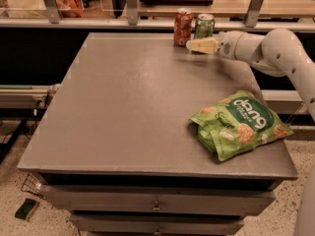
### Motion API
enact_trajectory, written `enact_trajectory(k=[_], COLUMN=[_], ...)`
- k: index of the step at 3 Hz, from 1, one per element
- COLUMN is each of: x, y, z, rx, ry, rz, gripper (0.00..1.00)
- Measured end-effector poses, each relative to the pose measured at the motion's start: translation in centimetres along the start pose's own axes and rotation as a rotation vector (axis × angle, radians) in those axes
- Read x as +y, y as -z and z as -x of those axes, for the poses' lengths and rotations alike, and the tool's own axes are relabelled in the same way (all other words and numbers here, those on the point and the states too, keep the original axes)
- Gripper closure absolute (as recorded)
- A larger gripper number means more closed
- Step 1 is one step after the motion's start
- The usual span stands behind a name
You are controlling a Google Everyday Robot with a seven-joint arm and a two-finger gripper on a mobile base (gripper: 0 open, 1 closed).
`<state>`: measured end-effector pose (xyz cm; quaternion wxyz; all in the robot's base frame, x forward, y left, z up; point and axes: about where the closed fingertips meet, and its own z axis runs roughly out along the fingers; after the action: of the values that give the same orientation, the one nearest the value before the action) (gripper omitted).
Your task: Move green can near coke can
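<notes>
The green can (204, 24) stands upright at the far edge of the grey table (128, 97), right beside the coke can (183, 26), which is on its left. The two cans look close to touching. My gripper (198, 45) reaches in from the right on the white arm (266, 48). It sits low, just in front of the green can's base and covers its lower part. Whether it touches the can cannot be told.
A flat green "dang" snack bag (238, 124) lies near the table's front right corner. A shelf rail with metal posts (147, 21) runs behind the far edge. Drawers (157, 205) are under the table front.
</notes>
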<state>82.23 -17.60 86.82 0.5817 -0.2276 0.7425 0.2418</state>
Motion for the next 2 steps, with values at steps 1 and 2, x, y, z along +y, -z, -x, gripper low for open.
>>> enact_trajectory(k=[1,2], x=[0.4,-0.3], y=[1.9,9.8], z=[1.4,6.0], rx=[0.018,-0.024], ry=[0.035,0.134], rz=[-0.009,-0.114], gripper=[0.00,0.00])
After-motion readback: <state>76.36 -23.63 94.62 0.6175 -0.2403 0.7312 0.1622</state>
